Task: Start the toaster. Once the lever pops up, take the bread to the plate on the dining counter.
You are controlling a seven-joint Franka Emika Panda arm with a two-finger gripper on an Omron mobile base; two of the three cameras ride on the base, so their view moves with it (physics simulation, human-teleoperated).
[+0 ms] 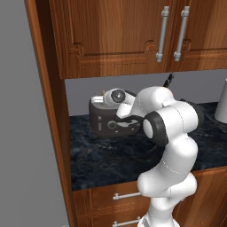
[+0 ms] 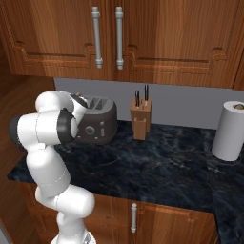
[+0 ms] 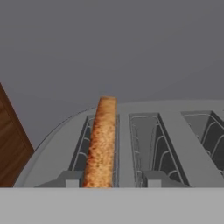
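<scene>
Bread (image 3: 101,148) stands upright in the leftmost slot of the toaster (image 3: 131,144) on the black worktop (image 2: 157,167). We cannot tell our tool's spread; we should pinch the slice's top edge squarely and lift straight.

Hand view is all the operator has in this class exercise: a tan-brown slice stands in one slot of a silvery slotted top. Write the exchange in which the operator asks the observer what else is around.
Operator: What does the front of this toaster look like?
Observer: The dark grey boxy toaster has a round knob on its front, facing the room, as the right base view shows.
Operator: What stands beside it?
Observer: A wooden knife block with dark handles stands on the black marbled counter, apart from the toaster.
Operator: Anything further along?
Observer: An upright white paper towel roll stands near the counter's far end.
Operator: And the tan-brown bread slice?
Observer: The white arm blocks it in the left base view.
</scene>
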